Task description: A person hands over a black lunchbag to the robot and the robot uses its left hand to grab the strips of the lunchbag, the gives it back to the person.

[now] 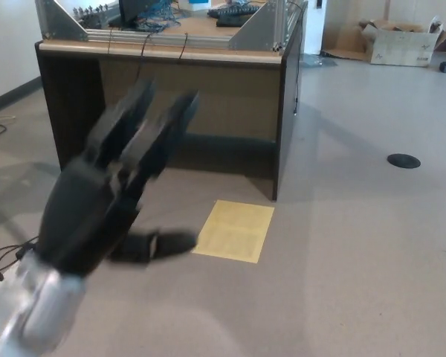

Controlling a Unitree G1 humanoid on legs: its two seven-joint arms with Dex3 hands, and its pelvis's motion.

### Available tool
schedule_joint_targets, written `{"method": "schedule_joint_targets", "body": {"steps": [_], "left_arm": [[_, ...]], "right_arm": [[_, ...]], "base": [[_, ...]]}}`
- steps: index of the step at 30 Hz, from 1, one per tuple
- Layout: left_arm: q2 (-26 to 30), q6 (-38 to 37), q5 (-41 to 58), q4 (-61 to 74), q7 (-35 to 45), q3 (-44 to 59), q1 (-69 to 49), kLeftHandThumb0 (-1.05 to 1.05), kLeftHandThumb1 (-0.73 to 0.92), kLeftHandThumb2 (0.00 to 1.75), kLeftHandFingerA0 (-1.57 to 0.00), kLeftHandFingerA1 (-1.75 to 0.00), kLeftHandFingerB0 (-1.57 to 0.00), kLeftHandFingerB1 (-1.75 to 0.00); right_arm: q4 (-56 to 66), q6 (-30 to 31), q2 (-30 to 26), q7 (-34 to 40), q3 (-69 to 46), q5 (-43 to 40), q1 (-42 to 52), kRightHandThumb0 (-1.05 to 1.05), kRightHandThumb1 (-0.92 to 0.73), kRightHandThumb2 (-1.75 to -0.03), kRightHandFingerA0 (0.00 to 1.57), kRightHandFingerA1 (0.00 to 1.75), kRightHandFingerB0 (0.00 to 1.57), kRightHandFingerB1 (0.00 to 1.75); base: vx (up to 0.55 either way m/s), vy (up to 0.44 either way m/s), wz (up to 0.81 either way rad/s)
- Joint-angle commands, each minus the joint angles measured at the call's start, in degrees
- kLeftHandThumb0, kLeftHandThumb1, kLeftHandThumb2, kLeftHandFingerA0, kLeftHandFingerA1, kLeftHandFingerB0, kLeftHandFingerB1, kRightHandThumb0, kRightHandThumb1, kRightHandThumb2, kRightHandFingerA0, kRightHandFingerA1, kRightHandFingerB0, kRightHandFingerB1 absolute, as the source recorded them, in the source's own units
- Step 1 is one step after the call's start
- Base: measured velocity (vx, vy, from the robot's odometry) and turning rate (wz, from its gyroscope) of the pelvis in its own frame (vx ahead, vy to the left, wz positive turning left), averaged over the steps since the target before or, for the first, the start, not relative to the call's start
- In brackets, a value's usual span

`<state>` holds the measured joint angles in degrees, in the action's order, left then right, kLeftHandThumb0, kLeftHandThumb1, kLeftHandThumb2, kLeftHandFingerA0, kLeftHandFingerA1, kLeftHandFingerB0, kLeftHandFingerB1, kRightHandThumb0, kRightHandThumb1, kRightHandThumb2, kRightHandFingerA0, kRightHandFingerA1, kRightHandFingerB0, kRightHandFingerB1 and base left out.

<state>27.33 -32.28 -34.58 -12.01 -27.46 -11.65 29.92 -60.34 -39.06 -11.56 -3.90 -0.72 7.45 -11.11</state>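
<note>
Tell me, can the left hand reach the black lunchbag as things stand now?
Probably not: no lunchbag shows in the head view. The left hand is open and holds nothing, fingers spread above the floor near the desk.

One desk (171, 71), one yellow sheet (234, 230)

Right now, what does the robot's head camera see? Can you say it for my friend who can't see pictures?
A blurry black robot hand, the left one, reaches in from the lower left with its fingers spread open, holding nothing. Behind it stands a dark wooden desk, and a yellow sheet lies on the grey floor. No lunchbag or person shows.
</note>
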Motion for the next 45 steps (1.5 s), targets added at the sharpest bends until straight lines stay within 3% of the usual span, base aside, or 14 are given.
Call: {"method": "schedule_joint_targets", "body": {"steps": [1, 4, 5, 6, 7, 8, 9, 11, 38, 39, 41, 42, 43, 45], "left_arm": [[4.53, -12.05, 15.23, -8.36, 1.77, 9.52, -37.05, -0.71, 0.43, 0.79, 0.0, -0.05, -0.04, -0.14], [3.29, -13.74, 15.1, -15.19, 1.47, 9.04, -38.47, -0.75, 0.46, 0.82, -0.01, -0.06, -0.06, -0.14], [2.77, -14.86, 14.16, -18.94, 0.39, 8.84, -39.02, -0.77, 0.48, 0.82, -0.02, -0.12, -0.12, -0.18], [2.46, -15.09, 13.42, -20.83, -0.13, 8.88, -39.03, -0.75, 0.46, 0.84, 0.0, -0.12, -0.07, -0.18], [2.06, -16.05, 12.32, -25.38, -1.28, 8.53, -38.89, -0.77, 0.48, 0.87, 0.0, -0.15, -0.08, -0.21], [1.95, -16.11, 10.83, -28.76, -2.26, 8.1, -38.95, -0.78, 0.48, 0.88, 0.0, -0.15, -0.09, -0.21], [1.91, -15.9, 10.29, -30.24, -2.39, 7.96, -38.78, -0.78, 0.48, 0.89, 0.0, -0.15, -0.1, -0.21], [1.63, -16.64, 10.64, -32.96, -1.62, 8.07, -38.93, -0.78, 0.48, 0.89, 0.0, -0.15, -0.09, -0.21], [1.65, -17.96, 14.46, -40.49, 10.25, 8.98, -34.87, -0.76, 0.49, 0.9, 0.0, -0.17, -0.08, -0.22], [1.56, -17.73, 14.51, -40.39, 10.57, 8.94, -34.61, -0.8, 0.63, 0.59, 0.0, -0.24, -0.05, -0.25], [1.65, -17.42, 13.9, -40.4, 10.35, 8.71, -34.32, -0.79, 0.5, 0.88, -0.04, -0.18, -0.06, -0.2], [1.66, -17.28, 13.63, -40.37, 10.17, 8.62, -34.18, -0.78, 0.5, 0.88, -0.04, -0.18, -0.07, -0.21], [1.7, -17.21, 13.45, -40.4, 10.08, 8.56, -34.0, -0.77, 0.5, 0.88, -0.04, -0.19, -0.07, -0.21], [1.66, -17.4, 13.55, -40.92, 10.32, 8.57, -33.4, -0.83, 0.53, 0.69, -0.05, -0.2, -0.09, -0.22]], "right_arm": [[-1.14, -0.48, -1.99, -0.44, -2.65, -2.76, 0.09, -0.65, -0.72, -0.61, 0.59, 0.48, 0.54, 0.44], [-1.13, -0.74, -2.36, -0.48, -2.93, -2.93, 0.45, -0.68, -0.71, -0.61, 0.58, 0.47, 0.51, 0.42], [-1.22, -1.19, -2.29, -0.25, -3.02, -2.89, 0.9, -0.71, -0.57, -0.91, 0.49, 0.56, 0.44, 0.52], [-1.42, -1.54, -2.18, -0.04, -3.06, -2.79, 0.83, -0.68, -0.72, -0.62, 0.57, 0.46, 0.49, 0.41], [-1.76, -1.74, -2.03, 0.26, -3.05, -2.6, 0.85, -0.66, -0.57, -0.9, 0.49, 0.57, 0.43, 0.53], [-2.07, -2.12, -1.94, 0.44, -3.12, -2.46, 1.21, -0.63, -0.72, -0.62, 0.55, 0.46, 0.48, 0.41], [-2.3, -2.24, -1.91, 0.47, -3.16, -2.39, 1.2, -0.59, -0.57, -0.98, 0.52, 0.62, 0.32, 0.5], [-2.56, -2.28, -1.78, 0.49, -3.14, -2.09, 1.38, -0.64, -0.69, -0.62, 0.53, 0.46, 0.45, 0.4], [-1.46, -2.01, -1.71, 2.29, -3.05, -1.14, 2.28, -0.67, -0.7, -0.63, 0.48, 0.43, 0.43, 0.39], [-1.27, -2.14, -1.86, 2.44, -2.98, -1.0, 2.4, -0.67, -0.61, -1.0, 0.46, 0.58, 0.29, 0.48], [-1.4, -2.76, -1.93, 2.7, -2.96, -0.9, 2.57, -0.67, -0.6, -1.0, 0.48, 0.59, 0.32, 0.5], [-1.58, -3.0, -1.9, 2.76, -3.04, -1.0, 2.66, -0.71, -0.72, -0.63, 0.51, 0.43, 0.45, 0.4], [-1.52, -2.86, -1.88, 2.62, -3.09, -1.13, 2.73, -0.69, -0.61, -1.01, 0.47, 0.58, 0.33, 0.49], [-1.69, -2.52, -1.88, 2.37, -3.22, -1.43, 2.73, -0.69, -0.71, -0.63, 0.48, 0.43, 0.43, 0.4]], "base": [[0.0, 0.0, 0.0], [0.0, 0.0, 0.0], [0.0, 0.0, 0.0], [0.0, 0.0, 0.0], [0.0, 0.0, 0.0], [0.0, 0.0, 0.0], [0.0, 0.0, 0.0], [0.0, 0.0, 0.0], [0.0, 0.0, 0.0], [0.0, 0.0, 0.0], [0.0, 0.0, 0.0], [0.0, 0.0, 0.0], [0.0, 0.0, 0.0], [0.0, 0.0, 0.0]]}}
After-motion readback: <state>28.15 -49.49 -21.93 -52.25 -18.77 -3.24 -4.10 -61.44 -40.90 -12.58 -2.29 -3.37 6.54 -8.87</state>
